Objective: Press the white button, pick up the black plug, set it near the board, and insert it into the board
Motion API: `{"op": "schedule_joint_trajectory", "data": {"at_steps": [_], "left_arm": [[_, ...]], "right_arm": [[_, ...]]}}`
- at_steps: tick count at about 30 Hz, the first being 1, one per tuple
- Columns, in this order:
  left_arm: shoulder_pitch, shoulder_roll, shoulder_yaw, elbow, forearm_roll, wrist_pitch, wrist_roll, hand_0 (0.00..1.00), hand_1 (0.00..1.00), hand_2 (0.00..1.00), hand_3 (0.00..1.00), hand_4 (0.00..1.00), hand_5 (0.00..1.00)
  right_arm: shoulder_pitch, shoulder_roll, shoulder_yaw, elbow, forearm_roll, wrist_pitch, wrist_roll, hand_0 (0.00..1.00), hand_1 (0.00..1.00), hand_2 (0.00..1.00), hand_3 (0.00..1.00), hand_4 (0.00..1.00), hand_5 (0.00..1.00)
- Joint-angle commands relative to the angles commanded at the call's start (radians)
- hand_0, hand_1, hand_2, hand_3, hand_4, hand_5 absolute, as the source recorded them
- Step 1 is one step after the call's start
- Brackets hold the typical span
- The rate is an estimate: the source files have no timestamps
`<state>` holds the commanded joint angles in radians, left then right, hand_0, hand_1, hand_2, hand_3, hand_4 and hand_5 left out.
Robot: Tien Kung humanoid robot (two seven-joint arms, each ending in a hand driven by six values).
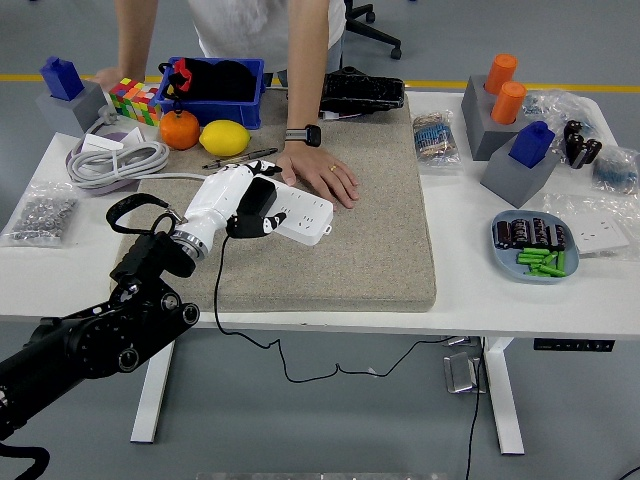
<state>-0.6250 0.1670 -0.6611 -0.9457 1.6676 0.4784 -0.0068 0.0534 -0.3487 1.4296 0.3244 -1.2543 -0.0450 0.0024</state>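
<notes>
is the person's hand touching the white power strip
Cannot tell. In the head view the person's hand lies flat on the mat just beyond the power strip; their edges meet in the picture with no plain gap or contact.

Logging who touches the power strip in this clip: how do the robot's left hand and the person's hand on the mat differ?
The robot's left hand is white with black fingers; the person's hand is bare, with a watch at the wrist. The robot's left hand is over the near end of the white power strip, fingers spread open; the person's hand lies flat on the mat, just beyond the strip. Both are at the same strip.
</notes>
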Motion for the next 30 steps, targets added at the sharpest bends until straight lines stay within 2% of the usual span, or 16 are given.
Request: {"op": "schedule_joint_trajectory", "data": {"at_steps": [2, 3, 8, 20, 30], "left_arm": [[0.011, 0.007, -0.039, -0.036, 0.013, 0.006, -0.005, 0.931, 0.938, 0.909, 0.888, 0.861, 0.548], [0.014, 0.010, -0.050, -0.046, 0.016, 0.007, -0.005, 0.947, 0.957, 0.936, 0.911, 0.876, 0.649], [0.053, 0.036, -0.146, -0.109, 0.050, 0.004, 0.007, 0.947, 0.957, 0.936, 0.911, 0.876, 0.649], [0.179, 0.100, -0.403, -0.140, 0.089, -0.009, 0.015, 0.951, 0.943, 0.915, 0.899, 0.880, 0.626], [0.248, 0.131, -0.563, -0.162, 0.113, -0.018, 0.019, 0.943, 0.932, 0.902, 0.881, 0.876, 0.596]], "right_arm": [[-0.001, 0.000, -0.003, 0.000, 0.000, 0.000, 0.000, 0.701, 0.612, 0.580, 0.585, 0.640, 0.341], [-0.001, 0.000, -0.003, 0.000, 0.000, 0.000, 0.000, 0.701, 0.611, 0.580, 0.585, 0.640, 0.340], [0.000, 0.001, -0.003, 0.001, -0.001, 0.000, 0.000, 0.701, 0.611, 0.580, 0.585, 0.640, 0.340], [-0.001, 0.002, 0.001, -0.005, -0.005, -0.001, 0.000, 0.701, 0.611, 0.580, 0.585, 0.640, 0.340], [0.001, -0.002, 0.005, -0.013, -0.007, -0.004, 0.002, 0.702, 0.612, 0.580, 0.586, 0.641, 0.341]]}}
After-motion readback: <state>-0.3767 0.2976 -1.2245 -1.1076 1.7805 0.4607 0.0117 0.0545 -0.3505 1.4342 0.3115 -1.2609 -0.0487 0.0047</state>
